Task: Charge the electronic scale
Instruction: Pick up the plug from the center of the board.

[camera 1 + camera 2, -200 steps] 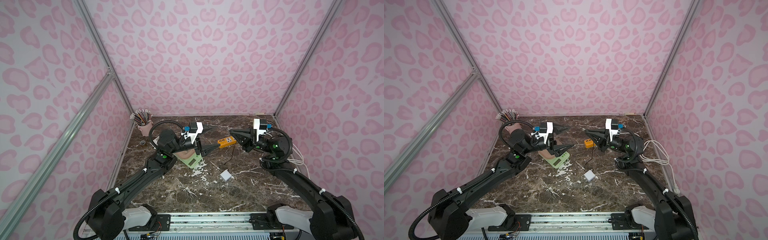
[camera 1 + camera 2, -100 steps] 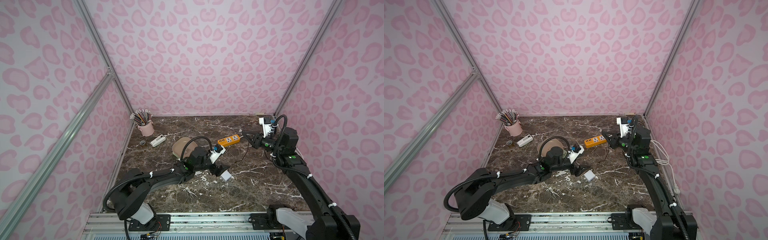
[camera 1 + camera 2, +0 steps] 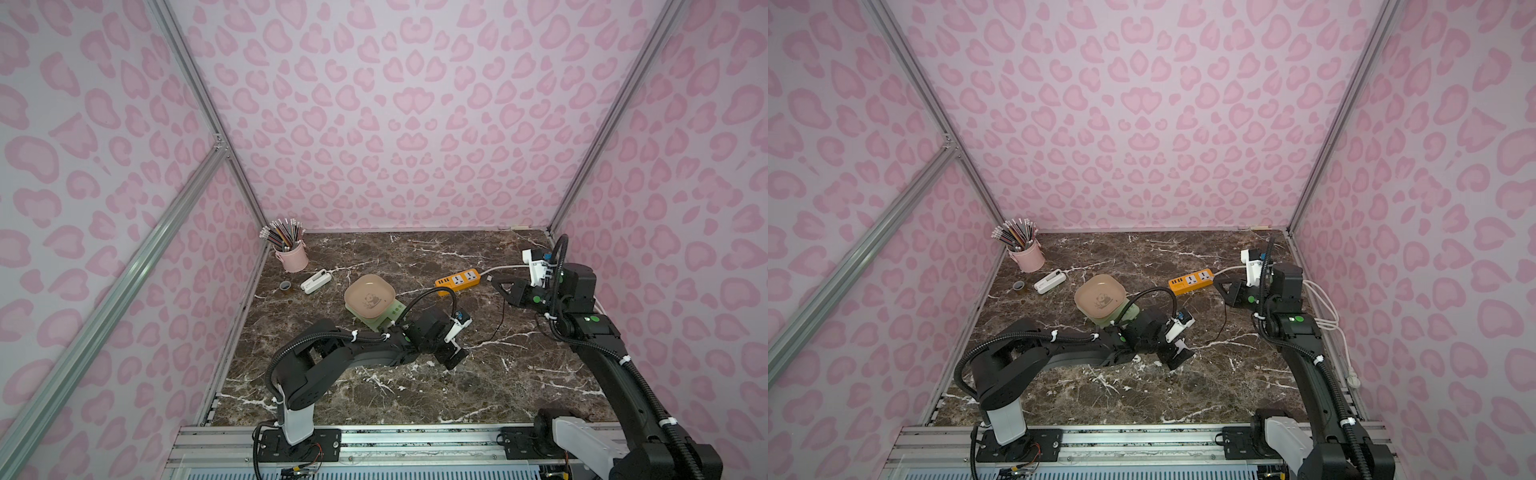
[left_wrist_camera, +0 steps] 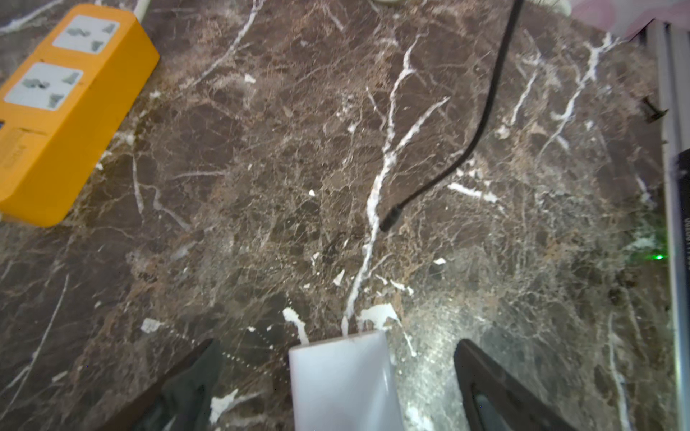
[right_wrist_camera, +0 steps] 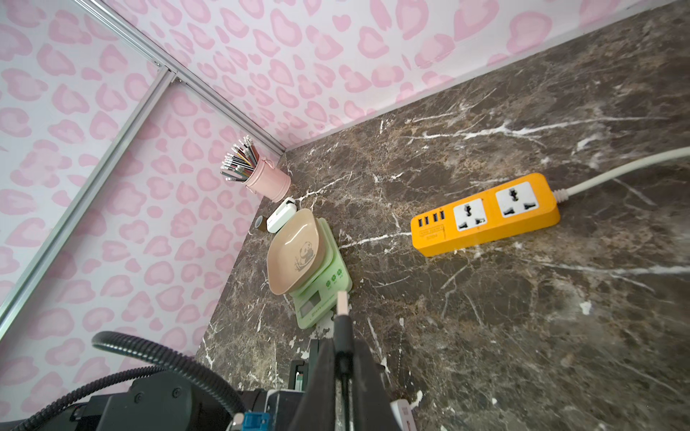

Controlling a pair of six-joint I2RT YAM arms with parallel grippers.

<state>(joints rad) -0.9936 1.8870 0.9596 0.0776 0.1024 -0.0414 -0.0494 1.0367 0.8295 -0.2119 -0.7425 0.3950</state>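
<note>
**Scale not plugged in yet: R gripper pinches the plug, L gripper spread round the charger cube**

Landmark: orange power strip (image 3: 457, 281), flat on the marble tabletop (image 3: 415, 399), white cord leaving its far end twd the R arm.

- Electronic scale (image 3: 386, 318): sits flat off the strip's USB-port end, apart from it and a bit nearer the robot bases. Beige panda tray (image 3: 370, 294) on top, display edge twd the bases.
- R gripper (image 5: 341, 347): fingers pressed together on the plug of the black cable (image 3: 496, 324), connector tip poking out past the fingertips. Hovers just off the strip's cord end, pointing along the strip twd the scale.
- Cable: hangs from that grip and runs over the marble on the bases' side of the strip; its loose end (image 4: 390, 220) lies bare, apart from scale and strip.
- L gripper (image 4: 336, 345): fingers spread wide, white charger cube (image 4: 343, 380) btwn them w/ a gap each side. Low on the bases' side of the strip; can't tell if the tips touch the marble.
- Pink pen cup (image 3: 293, 259) and a white oblong device (image 3: 316, 281): beyond the scale from the strip, by the wall.
</note>
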